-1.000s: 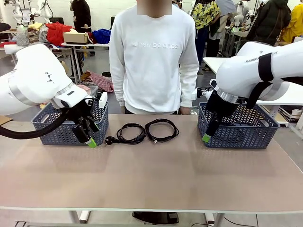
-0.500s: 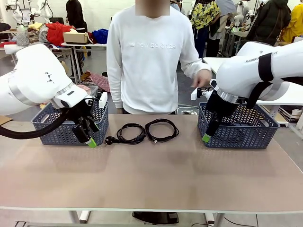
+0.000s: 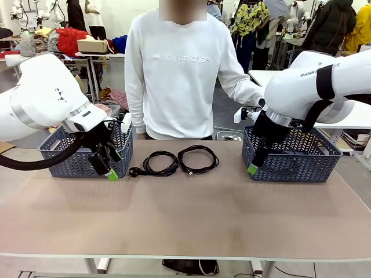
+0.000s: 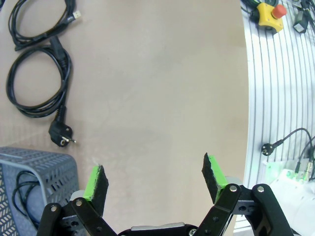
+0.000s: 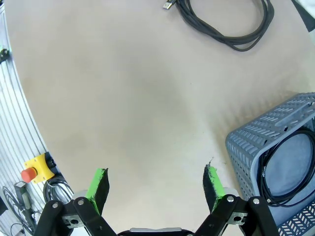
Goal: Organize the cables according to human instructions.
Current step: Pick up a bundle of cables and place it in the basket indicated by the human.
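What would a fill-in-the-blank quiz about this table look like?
1. Between the left basket and the right basket, the table bears ___ coiled cables.
2. The left cable ends in a round ___.
3. The left gripper and right gripper both stand ___, holding nothing.

Missing words: two; plug; open.

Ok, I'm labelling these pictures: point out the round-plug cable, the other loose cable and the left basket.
Round-plug cable (image 4: 62, 134), left wrist view, on its plug.
Other loose cable (image 5: 169, 5), right wrist view, on its small connector.
Left basket (image 3: 72, 168), front view, on its front wall.
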`<action>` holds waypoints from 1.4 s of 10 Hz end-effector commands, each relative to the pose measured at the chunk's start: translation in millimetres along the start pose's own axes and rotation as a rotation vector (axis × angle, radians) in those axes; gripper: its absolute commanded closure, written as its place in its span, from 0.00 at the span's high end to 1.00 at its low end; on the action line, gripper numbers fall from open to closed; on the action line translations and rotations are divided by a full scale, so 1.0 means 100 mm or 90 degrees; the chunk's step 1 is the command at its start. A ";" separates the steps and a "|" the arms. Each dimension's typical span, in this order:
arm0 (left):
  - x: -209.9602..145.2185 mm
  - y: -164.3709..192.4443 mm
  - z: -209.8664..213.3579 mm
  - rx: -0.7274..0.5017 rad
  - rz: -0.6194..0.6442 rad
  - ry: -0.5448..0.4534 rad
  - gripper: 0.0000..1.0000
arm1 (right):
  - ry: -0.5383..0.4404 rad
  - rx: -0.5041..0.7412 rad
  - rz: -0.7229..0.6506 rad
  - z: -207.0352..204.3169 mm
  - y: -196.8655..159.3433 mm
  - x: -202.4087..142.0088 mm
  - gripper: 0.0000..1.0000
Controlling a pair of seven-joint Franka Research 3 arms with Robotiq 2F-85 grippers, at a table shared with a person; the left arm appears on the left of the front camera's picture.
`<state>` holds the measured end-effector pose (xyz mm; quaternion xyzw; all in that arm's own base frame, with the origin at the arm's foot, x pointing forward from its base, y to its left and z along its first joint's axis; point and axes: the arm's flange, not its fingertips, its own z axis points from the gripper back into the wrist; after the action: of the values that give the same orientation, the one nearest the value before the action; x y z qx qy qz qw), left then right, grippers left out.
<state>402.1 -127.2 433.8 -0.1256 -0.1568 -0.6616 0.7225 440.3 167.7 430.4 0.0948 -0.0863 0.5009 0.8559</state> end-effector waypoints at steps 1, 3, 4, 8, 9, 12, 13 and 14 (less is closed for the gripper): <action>0.00 -0.01 0.00 0.003 0.001 0.000 1.00 | -0.002 -0.001 -0.003 0.01 0.00 0.00 1.00; 0.00 -0.01 0.00 0.003 0.001 0.000 1.00 | -0.002 -0.001 -0.003 0.01 0.00 0.00 1.00; 0.00 -0.01 0.00 0.003 0.001 0.000 1.00 | -0.002 -0.001 -0.003 0.01 0.00 0.00 1.00; 0.00 -0.01 0.00 0.003 0.001 0.000 1.00 | 0.002 -0.004 -0.012 -0.07 -0.01 0.21 1.00; 0.00 -0.01 0.00 0.003 0.001 0.000 1.00 | 0.005 -0.002 -0.012 -0.13 0.00 0.31 1.00; 0.00 -0.01 0.00 0.003 0.001 0.000 1.00 | 0.017 -0.009 -0.012 -0.41 0.07 0.71 1.00; 0.00 -0.01 0.00 0.003 0.001 0.000 1.00 | 0.027 -0.011 -0.015 -0.50 0.09 0.87 1.00; 0.00 -0.01 0.00 0.003 0.001 0.000 1.00 | 0.039 -0.012 -0.019 -0.60 0.10 1.00 1.00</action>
<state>402.1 -127.3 433.8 -0.1255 -0.1568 -0.6616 0.7225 471.2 257.4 397.8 0.0939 -0.0678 0.5028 0.8566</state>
